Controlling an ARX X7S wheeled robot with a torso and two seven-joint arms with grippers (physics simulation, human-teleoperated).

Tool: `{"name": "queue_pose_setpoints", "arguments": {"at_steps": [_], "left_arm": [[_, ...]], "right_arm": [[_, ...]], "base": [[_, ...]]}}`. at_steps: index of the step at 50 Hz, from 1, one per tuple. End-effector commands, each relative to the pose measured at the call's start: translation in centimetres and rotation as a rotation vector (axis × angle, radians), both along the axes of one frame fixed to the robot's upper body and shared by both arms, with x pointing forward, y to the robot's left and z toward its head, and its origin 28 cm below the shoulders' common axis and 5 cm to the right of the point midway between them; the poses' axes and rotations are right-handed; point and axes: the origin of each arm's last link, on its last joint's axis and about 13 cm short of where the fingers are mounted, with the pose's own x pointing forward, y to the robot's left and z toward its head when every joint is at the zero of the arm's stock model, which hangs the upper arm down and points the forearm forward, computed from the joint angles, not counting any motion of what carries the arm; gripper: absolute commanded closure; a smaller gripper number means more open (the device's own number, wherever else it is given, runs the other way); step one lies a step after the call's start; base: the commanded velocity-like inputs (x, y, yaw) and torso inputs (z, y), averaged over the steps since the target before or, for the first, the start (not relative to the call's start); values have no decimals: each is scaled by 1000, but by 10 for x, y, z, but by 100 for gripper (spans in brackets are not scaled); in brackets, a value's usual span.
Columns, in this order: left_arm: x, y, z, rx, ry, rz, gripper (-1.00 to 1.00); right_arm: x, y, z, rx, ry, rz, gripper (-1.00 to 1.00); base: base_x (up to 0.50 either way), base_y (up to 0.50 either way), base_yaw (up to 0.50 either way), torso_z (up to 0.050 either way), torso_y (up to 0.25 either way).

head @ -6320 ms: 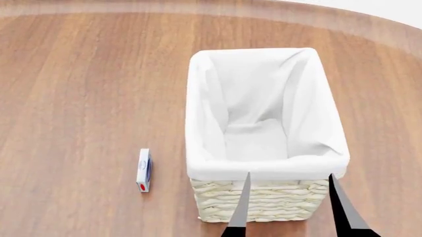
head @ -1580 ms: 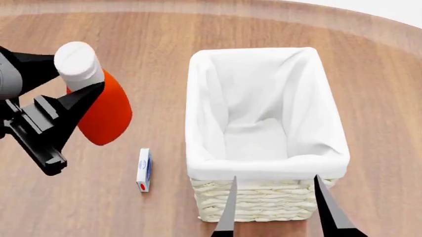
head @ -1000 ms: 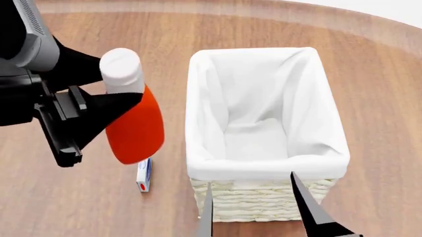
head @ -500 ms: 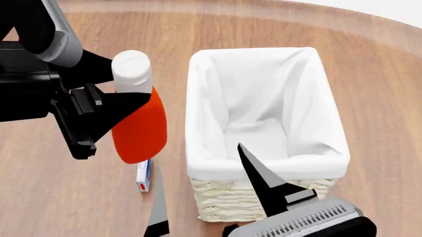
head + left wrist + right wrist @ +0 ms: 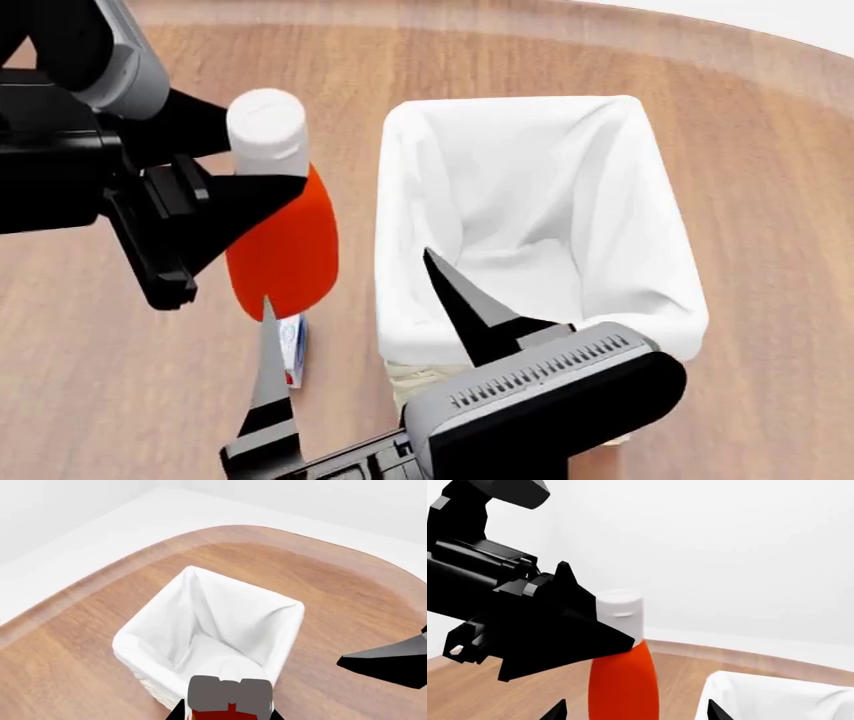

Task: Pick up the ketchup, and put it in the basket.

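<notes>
We hold ketchup [image 5: 283, 245] pinched in left gripper [image 5: 254, 205], beside basket [image 5: 534, 340]. Carry over liner, lower, then release. Right gripper [image 5: 354, 335] spread, near bottle; keep clear.

You are working over a round table [image 5: 160, 400] of warm brown wood with a paler band along its curved edge. Beyond that far edge you see a plain white floor [image 5: 100, 535] and bare white walls [image 5: 727, 545]. Light is even and soft, casting only faint shadows.
</notes>
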Motion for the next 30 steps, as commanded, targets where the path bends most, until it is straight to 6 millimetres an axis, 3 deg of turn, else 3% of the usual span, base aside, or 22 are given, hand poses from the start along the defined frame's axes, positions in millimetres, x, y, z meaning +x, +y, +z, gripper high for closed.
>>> {"name": "queue_pose_setpoints", "arguments": {"at_steps": [1,30], "left_arm": [[-1,-6,10,-47,-10,-69,100],[0,-10,10,-48,-18,-60,100]], "right_arm": [[7,5,5,4,-11,32,-100],[11,12,7,14,-17,53,-100]], "base": [[0,0,0,15,0],[0,0,0,0,0]]}}
